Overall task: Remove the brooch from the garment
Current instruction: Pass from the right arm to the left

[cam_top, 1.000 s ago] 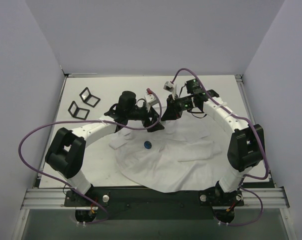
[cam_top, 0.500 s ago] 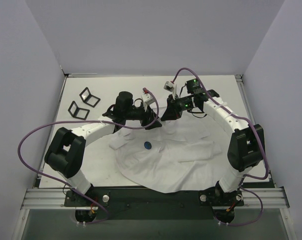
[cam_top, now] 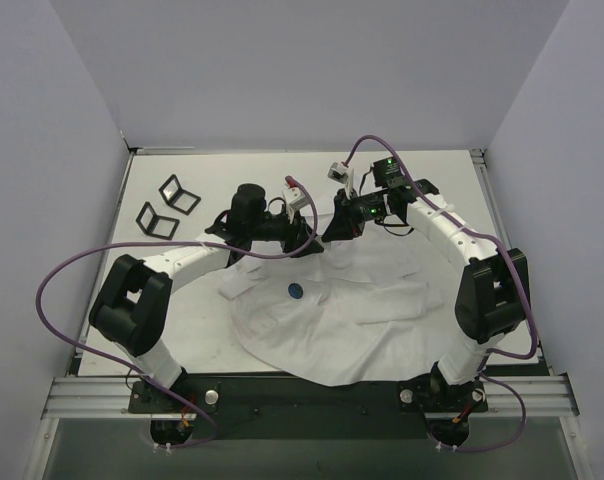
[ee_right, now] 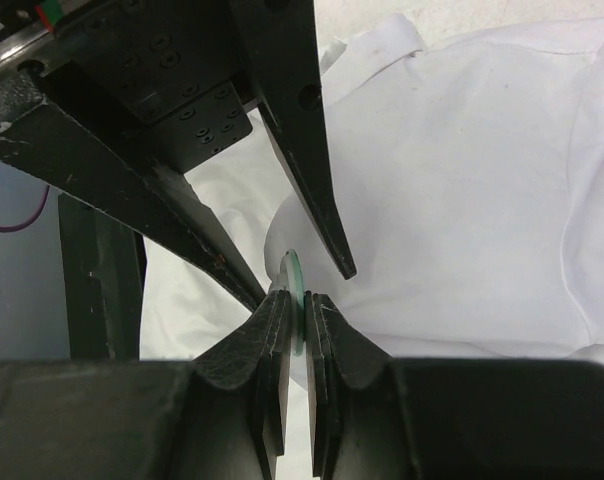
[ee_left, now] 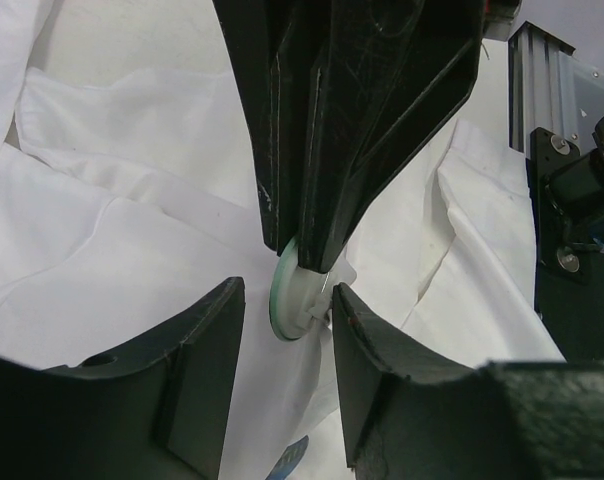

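Observation:
The garment (cam_top: 352,320) lies spread white over the table's near middle, also under both wrist cameras (ee_left: 132,230) (ee_right: 462,200). A fold of it is lifted at the back. There the brooch (ee_right: 296,275), a thin pale-green disc, stands on edge with my right gripper (ee_right: 300,305) shut on it. In the left wrist view the brooch (ee_left: 287,300) hangs from the right gripper's dark fingers. My left gripper (ee_left: 287,325) straddles it, half open: one finger touches its white back piece, the other stands apart. From above, both grippers (cam_top: 317,243) (cam_top: 330,238) meet tip to tip and hide the brooch.
A small blue disc (cam_top: 294,291) lies on the garment just in front of the grippers, its edge showing in the left wrist view (ee_left: 287,460). Two black square frames (cam_top: 180,193) (cam_top: 157,220) sit at the back left. Walls enclose three sides.
My left gripper's jaws have narrowed around the brooch, and the left wrist has drawn slightly toward the left. The right arm and its grip have not moved.

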You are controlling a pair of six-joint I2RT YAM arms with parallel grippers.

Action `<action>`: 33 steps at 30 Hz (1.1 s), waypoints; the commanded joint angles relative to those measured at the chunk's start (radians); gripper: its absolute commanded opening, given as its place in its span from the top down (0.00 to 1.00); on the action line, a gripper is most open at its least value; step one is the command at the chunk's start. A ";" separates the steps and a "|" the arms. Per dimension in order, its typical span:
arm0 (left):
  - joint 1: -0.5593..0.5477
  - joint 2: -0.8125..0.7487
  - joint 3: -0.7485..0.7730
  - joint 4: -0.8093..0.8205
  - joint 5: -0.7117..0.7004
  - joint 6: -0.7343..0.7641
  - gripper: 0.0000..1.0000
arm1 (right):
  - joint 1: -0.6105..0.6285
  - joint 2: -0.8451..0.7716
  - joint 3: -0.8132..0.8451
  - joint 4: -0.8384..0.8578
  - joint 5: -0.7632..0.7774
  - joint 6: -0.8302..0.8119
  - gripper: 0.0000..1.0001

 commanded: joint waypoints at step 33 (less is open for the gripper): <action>0.014 0.005 -0.007 0.079 0.017 -0.047 0.59 | -0.004 -0.023 -0.011 0.021 -0.049 -0.005 1.00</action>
